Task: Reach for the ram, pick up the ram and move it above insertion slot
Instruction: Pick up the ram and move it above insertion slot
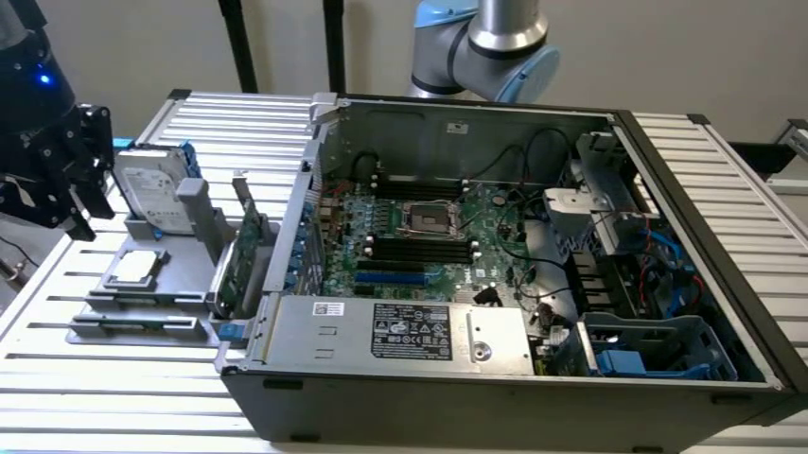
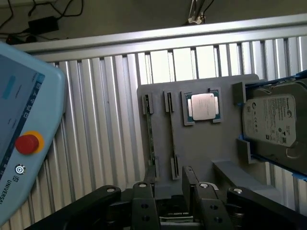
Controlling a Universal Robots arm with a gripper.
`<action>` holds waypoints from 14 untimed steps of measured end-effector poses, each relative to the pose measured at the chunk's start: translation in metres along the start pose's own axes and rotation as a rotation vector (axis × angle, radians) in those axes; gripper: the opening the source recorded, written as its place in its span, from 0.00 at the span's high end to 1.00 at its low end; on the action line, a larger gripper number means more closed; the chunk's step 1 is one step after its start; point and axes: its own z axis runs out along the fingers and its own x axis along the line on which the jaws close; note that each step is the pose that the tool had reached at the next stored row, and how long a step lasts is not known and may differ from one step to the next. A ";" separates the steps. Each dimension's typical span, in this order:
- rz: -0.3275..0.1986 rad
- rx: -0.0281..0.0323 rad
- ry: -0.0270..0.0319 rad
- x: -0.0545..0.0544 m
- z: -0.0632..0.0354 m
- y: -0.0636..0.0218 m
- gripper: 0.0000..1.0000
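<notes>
1. On the grey fixture tray, the ram stands on its long edge, each end caught in a small notched post. It occupies the row of posts farthest from the processor. In my judgement it is stood edge-up so that both flat faces are free for a grip from above.
2. A second pair of posts lies between the ram and the processor. Whether it carries a stick cannot be told.
3. The pincer hangs over the post end of the tray, near the ram but apart from it. Its fingers stand apart with bare tray showing between them, and they hold nothing. Assessment: the reach is under way and no grasp has been made.
4. Beyond the processor, a hard drive is held upright in a blue frame at the tray's edge. In the exterior view an upright expansion card stands on the side of the tray nearest the computer case.
5. The computer case lies on its side with the panel off, so the motherboard faces up. Its black memory slots are thereby open to approach from above. The ram sits well apart from them, outside the case.
6. Tray and case both rest on the slatted aluminium counter. A teach pendant with a red stop button lies near the tray.
</notes>
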 end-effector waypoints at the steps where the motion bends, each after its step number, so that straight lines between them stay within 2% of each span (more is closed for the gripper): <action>1: 0.000 0.0000 0.0000 0.000 0.0011 0.0000 0.64; 14: 0.000 0.0000 0.0000 0.001 0.0243 -0.0011 0.64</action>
